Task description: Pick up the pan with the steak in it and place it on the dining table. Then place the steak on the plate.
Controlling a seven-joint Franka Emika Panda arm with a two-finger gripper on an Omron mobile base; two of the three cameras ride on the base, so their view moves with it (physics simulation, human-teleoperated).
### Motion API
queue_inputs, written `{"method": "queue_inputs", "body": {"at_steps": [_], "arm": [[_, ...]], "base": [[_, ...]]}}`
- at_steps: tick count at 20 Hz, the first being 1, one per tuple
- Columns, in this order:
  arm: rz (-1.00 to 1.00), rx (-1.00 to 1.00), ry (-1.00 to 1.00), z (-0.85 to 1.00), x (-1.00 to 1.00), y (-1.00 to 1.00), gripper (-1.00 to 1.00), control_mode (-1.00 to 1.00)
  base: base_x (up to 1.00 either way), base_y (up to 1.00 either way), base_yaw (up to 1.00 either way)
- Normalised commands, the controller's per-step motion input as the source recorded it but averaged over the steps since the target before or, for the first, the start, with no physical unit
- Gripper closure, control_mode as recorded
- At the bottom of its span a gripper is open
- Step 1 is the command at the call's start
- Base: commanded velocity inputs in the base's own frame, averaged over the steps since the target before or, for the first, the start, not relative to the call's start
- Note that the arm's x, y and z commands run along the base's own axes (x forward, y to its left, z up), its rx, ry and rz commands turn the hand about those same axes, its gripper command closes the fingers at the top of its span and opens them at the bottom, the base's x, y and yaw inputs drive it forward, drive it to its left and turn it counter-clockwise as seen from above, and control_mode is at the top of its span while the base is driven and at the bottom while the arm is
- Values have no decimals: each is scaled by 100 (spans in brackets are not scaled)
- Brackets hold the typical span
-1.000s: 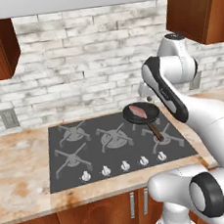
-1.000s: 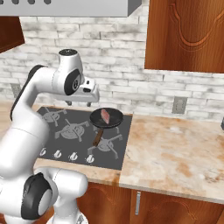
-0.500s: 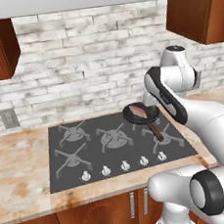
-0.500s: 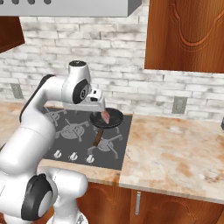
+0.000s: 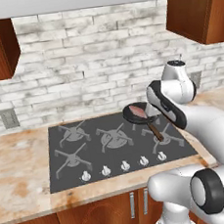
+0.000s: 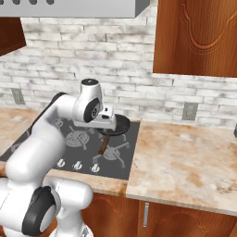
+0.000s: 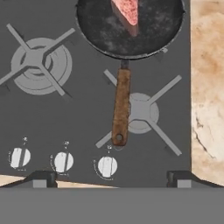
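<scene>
Hand view looks straight down on the pan (image 7: 129, 27) at the far right of the cooktop (image 7: 57, 113), the steak (image 7: 127, 9) lying in it and the brown handle (image 7: 121, 107) running toward me over the near-right burner. My claw (image 7: 112, 178) is spread wide, grasping nothing, its tips set to either side of the handle's line. Over the last second my arm has swung across and lowered above the pan — in the right base view my wrist now covers most of it. I judge the handle grab comes next.
</scene>
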Motion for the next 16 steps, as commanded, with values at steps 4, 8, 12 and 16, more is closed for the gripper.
{"method": "queue_inputs", "body": {"at_steps": [4, 8, 12, 16], "arm": [[0, 0, 0, -43, 21, -12, -100, -100], [-2, 0, 0, -42, 28, -5, -100, -100], [-3, 0, 0, -41, 32, 0, -100, -100], [-3, 0, 0, -40, 28, 0, -100, -100]], "base": [[0, 0, 0], [0, 0, 0], [0, 0, 0], [0, 0, 0]]}}
